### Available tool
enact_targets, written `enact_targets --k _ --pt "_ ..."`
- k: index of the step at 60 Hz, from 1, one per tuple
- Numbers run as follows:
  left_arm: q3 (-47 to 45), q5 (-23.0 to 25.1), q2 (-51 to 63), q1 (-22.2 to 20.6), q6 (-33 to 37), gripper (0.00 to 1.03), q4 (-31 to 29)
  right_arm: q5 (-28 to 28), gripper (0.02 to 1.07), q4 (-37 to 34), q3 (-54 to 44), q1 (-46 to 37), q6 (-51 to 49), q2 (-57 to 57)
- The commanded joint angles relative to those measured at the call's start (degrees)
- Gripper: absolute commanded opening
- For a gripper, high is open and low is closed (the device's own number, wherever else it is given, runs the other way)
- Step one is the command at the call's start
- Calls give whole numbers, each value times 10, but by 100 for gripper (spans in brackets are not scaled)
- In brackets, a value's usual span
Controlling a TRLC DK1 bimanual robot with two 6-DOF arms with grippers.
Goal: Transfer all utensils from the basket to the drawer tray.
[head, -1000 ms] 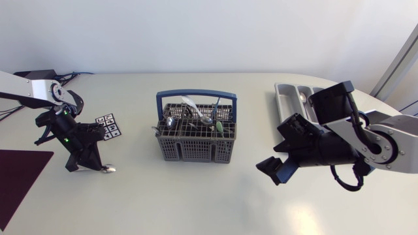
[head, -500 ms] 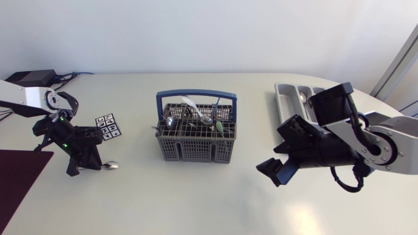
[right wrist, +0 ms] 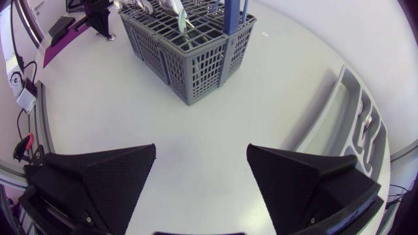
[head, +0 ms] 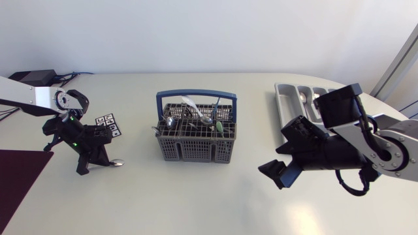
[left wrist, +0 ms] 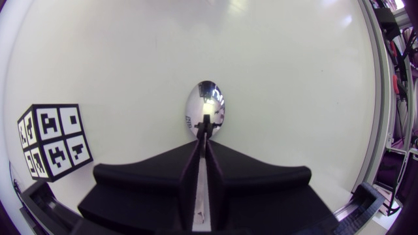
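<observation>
While left jaws pinch spoon [left wrist: 208,112], handle partly visible between them, right jaws spread wide.

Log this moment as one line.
left gripper: shut on spoon, beside marker cube | right gripper: open | basket: utensils inside | drawer tray: partly hidden

Spoon [left wrist: 208,111]: polished metal, the bowl mirror-bright and reflecting.
Left gripper [left wrist: 204,130]: matt black, fingers smooth-faced.
Right gripper [right wrist: 201,171]: matt black; fingers [right wrist: 98,176] carry a fine dotted grip texture.
Basket [head: 196,147]: grey plastic lattice, dull finish. Handle [head: 196,93]: blue plastic, slight sheen.
Utensils [head: 206,119] in basket: mostly bright, glossy metal, one with a green part.
Tray [head: 283,98]: light grey plastic, smooth, satin.
Table [head: 196,196]: off-white, smooth, soft gloss.
Cube [left wrist: 52,140]: matt black-and-white print on its faces.
</observation>
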Motion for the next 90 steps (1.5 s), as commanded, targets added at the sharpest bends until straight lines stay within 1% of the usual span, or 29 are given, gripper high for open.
enact_targets --k 1,7,14,22,32,39,43,50,53,59,63,70,77,80,82,90 --pt "-16 3 -17 -5 -15 3 -16 1 102 -9 -14 5 -9 -12" --pt "-15 22 -49 -14 -30 3 -33 1 102 -10 -14 5 -9 -21" --pt "-16 67 -117 -28 -59 3 -67 0 102 -12 -14 5 -6 -37" --pt "-17 123 -196 -55 -117 3 -79 2 102 -18 -11 6 -4 -53" --pt "0 184 -282 -115 -250 4 -74 1 102 -32 7 24 1 -77" --pt "14 206 -318 -167 -342 4 -66 0 102 -37 31 41 19 -85" --pt "13 212 -336 -196 -403 4 -38 0 102 -37 43 54 29 -90" --pt "14 212 -347 -264 -502 4 8 -1 102 -20 68 83 56 -81" --pt "14 212 -350 -283 -543 4 35 0 102 -10 78 103 66 -73" --pt "13 214 -352 -311 -625 4 97 -2 102 9 96 117 78 -49" --pt "14 225 -350 -323 -676 4 137 -2 102 20 108 134 89 -31" --pt "24 248 -337 -329 -763 3 209 -1 102 35 125 156 96 -18" --pt "48 248 -313 -336 -834 3 254 -5 100 48 147 150 104 -5" --pt "55 248 -305 -341 -855 3 272 -20 97 55 155 139 111 3" --pt "58 248 -298 -345 -877 3 289 -34 97 61 163 130 120 10" --pt "66 238 -281 -365 -921 3 325 -83 97 71 195 104 144 44"
